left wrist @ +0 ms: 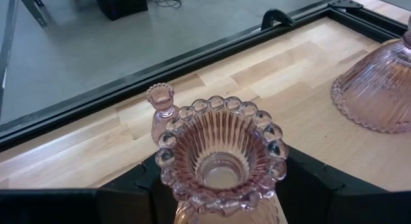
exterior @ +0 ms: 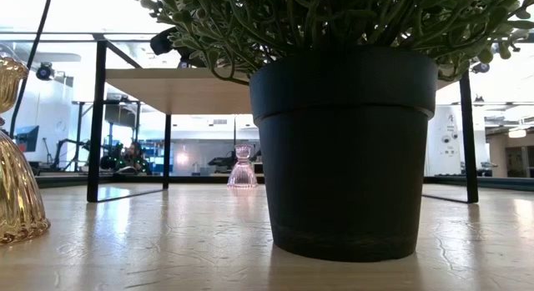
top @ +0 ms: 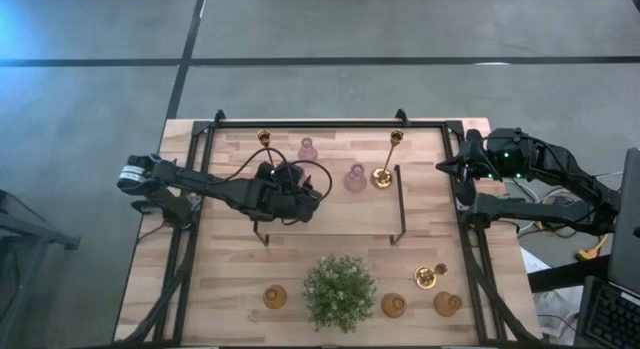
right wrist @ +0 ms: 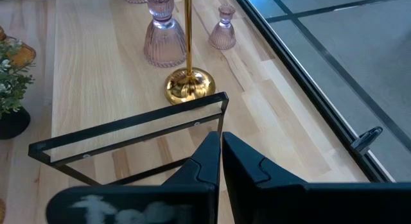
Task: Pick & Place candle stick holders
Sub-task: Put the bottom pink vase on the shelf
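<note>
Left wrist view: left gripper point(left wrist: 221, 198) fingers point(left wrist: 128, 185) sit parted around pink glass holder point(left wrist: 220, 156), maybe touching; retreating crooked could tip it.

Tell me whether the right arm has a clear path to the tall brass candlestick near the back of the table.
Probably yes. The right gripper sits shut at the table's right edge, and the brass candlestick stands just past the thin black frame; coming in from above that frame looks unobstructed.
</note>
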Robot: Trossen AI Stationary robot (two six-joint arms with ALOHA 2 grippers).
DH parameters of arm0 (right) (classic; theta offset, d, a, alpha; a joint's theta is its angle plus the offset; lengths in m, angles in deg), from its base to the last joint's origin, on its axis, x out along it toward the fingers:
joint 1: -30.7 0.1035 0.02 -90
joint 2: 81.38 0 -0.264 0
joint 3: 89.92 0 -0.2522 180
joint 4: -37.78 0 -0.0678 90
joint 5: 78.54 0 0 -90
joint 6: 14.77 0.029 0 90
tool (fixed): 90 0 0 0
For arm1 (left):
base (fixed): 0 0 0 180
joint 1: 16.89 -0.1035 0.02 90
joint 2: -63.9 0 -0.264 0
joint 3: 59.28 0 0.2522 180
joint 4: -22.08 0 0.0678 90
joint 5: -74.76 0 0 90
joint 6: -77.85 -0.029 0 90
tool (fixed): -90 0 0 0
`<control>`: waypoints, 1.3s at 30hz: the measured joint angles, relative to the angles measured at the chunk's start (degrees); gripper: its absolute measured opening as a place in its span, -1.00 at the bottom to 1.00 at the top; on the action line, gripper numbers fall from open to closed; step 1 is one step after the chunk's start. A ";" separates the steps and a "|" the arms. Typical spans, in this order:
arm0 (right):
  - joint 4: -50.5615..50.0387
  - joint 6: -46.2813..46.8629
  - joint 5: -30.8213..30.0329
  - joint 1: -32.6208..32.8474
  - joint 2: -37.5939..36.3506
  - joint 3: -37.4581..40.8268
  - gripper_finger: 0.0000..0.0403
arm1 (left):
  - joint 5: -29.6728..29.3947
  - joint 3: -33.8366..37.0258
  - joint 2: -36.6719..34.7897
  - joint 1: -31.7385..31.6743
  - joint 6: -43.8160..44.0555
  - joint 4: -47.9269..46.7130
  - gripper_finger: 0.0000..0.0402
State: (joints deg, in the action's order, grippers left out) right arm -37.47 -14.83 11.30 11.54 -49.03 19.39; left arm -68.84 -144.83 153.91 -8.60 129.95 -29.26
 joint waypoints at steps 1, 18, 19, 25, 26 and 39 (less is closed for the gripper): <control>0.00 0.00 0.00 0.00 0.02 0.00 -0.94 | 0.01 0.00 -0.01 0.00 0.00 0.00 0.09; 0.00 0.00 0.01 0.02 0.01 -0.01 -0.94 | 1.46 -0.02 -0.10 -0.04 -1.42 -0.09 0.09; 0.00 0.00 0.00 0.00 0.02 0.00 -0.94 | 1.49 -0.02 -0.11 -0.04 -1.47 -0.09 0.09; 0.00 0.00 0.01 0.01 0.02 0.00 -0.94 | 1.11 -0.07 -0.14 -0.04 -3.20 -0.13 0.09; 0.00 0.00 0.00 0.00 0.02 0.00 -0.94 | 1.11 -0.07 -0.14 -0.04 -3.93 -0.13 0.09; 0.00 0.00 0.00 0.02 0.01 0.00 -0.94 | 1.55 -0.07 -0.47 0.00 -5.49 -0.35 0.09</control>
State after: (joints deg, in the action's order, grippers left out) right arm -37.47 -14.83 11.30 11.57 -49.03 19.39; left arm -67.29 -144.89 153.44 -8.60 124.46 -29.61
